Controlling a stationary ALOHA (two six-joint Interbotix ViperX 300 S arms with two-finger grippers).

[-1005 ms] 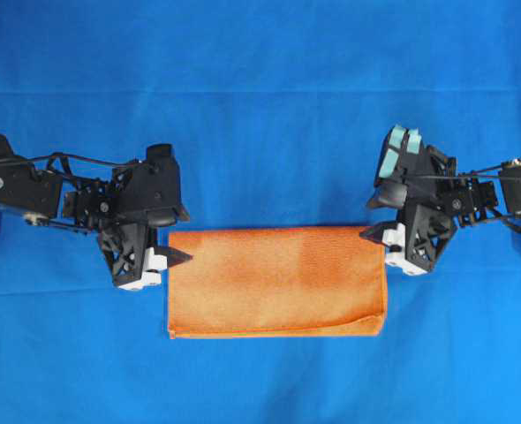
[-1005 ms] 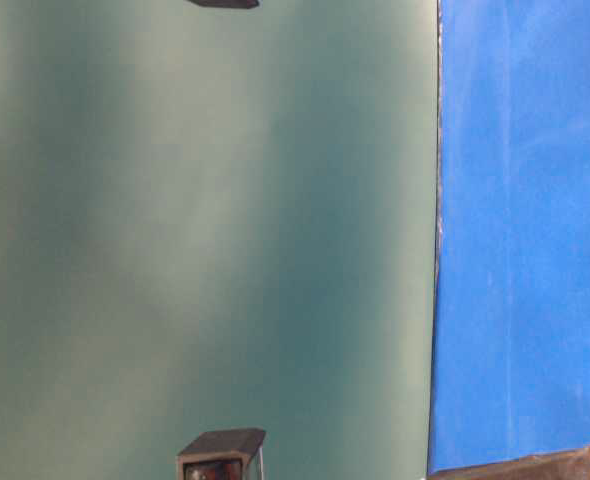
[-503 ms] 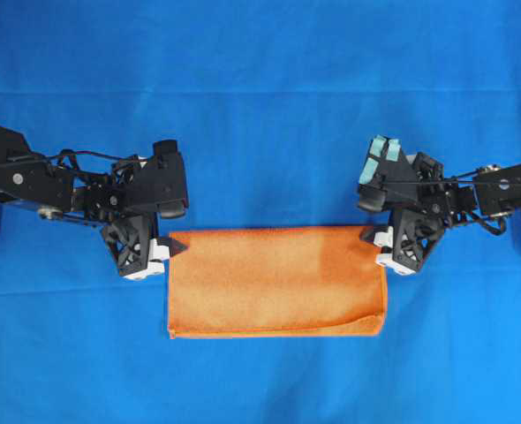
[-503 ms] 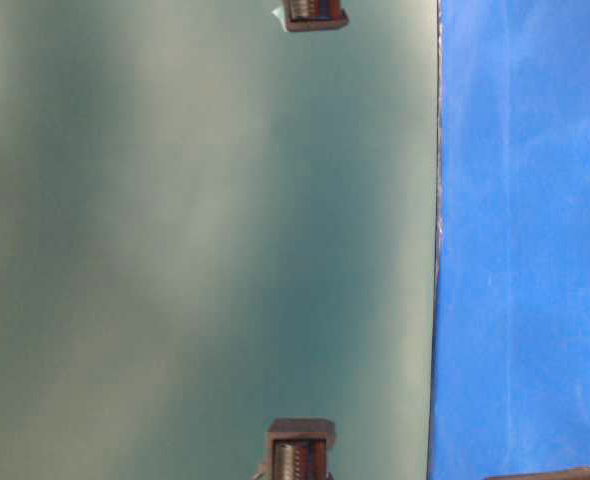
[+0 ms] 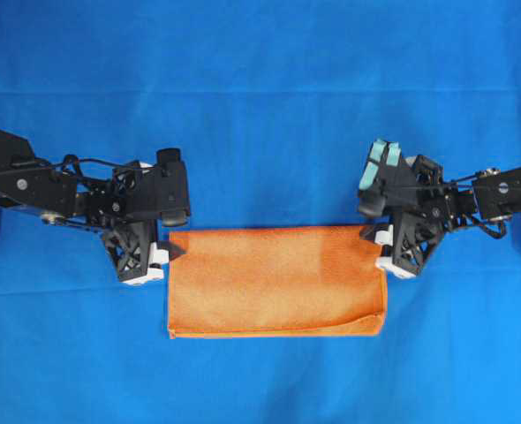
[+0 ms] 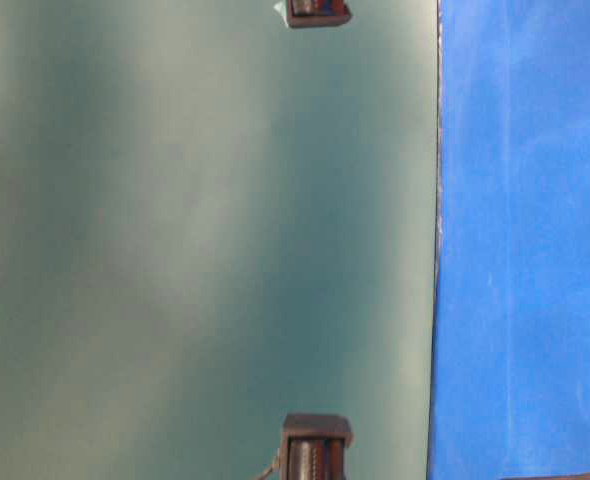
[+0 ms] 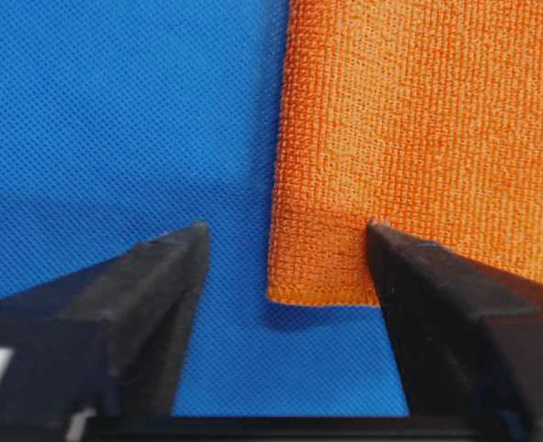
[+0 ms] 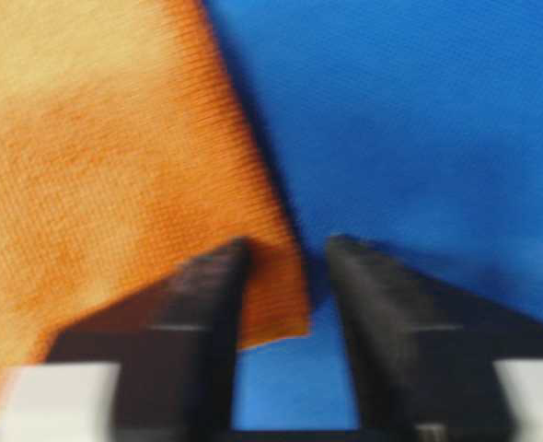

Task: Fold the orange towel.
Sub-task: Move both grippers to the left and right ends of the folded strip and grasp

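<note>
bright orange terry towel (image 5: 276, 281) folded to rectangle on blue cloth (image 5: 260, 88) | left gripper (image 7: 285, 253) spread, right gripper (image 8: 285, 267) parted, straddling far corners | pinch both layers evenly

The right claw (image 8: 285, 267) hangs part-open over the orange towel (image 8: 106, 175) corner on the blue cloth (image 8: 419, 120).
</note>
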